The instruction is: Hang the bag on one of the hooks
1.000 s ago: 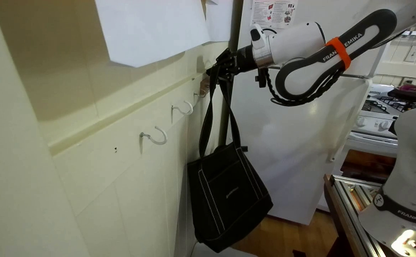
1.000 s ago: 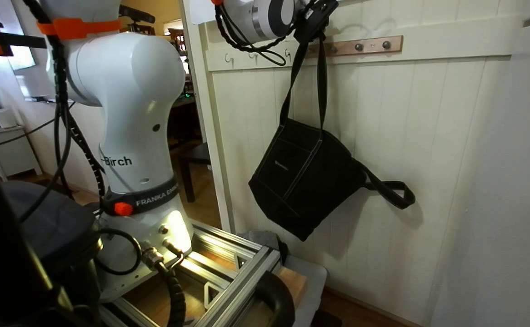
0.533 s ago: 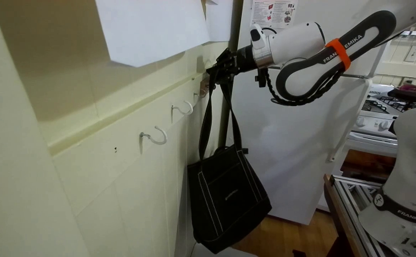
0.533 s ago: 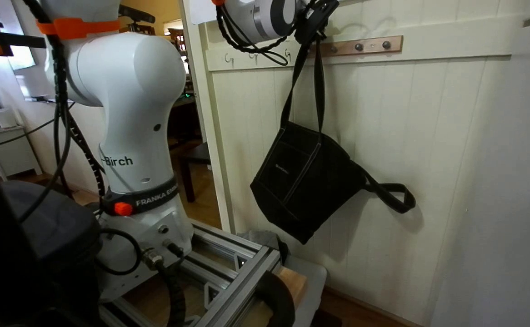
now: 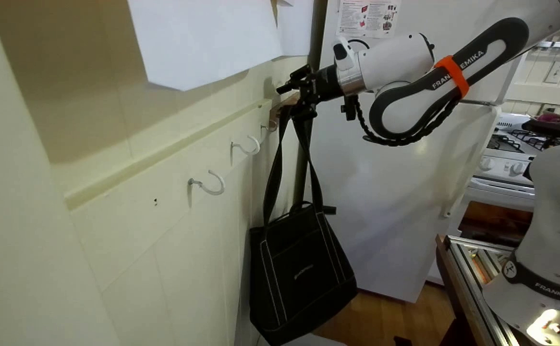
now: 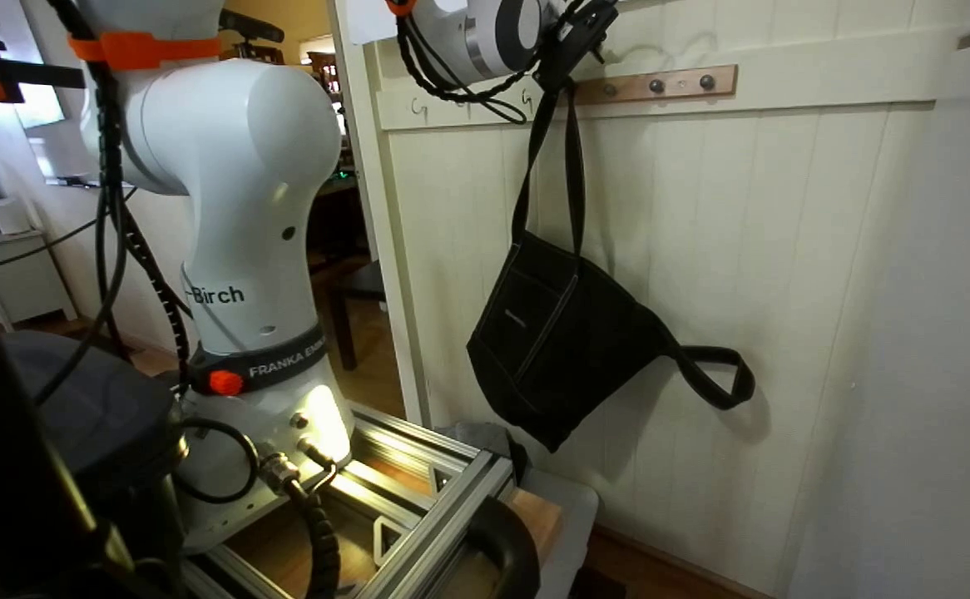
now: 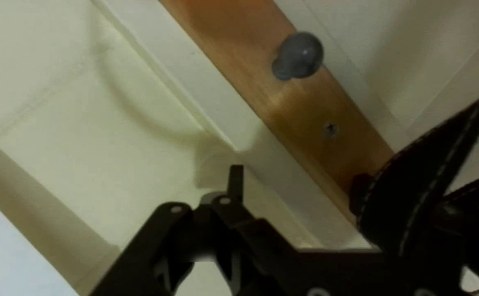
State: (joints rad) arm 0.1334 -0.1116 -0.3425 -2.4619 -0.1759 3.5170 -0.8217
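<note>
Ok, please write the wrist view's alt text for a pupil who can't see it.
A black stitched bag strap curves at right, in front of a wooden rail slanting across a cream wall. A grey knob juts from the rail; a gripper finger shows at the bottom.
</note>
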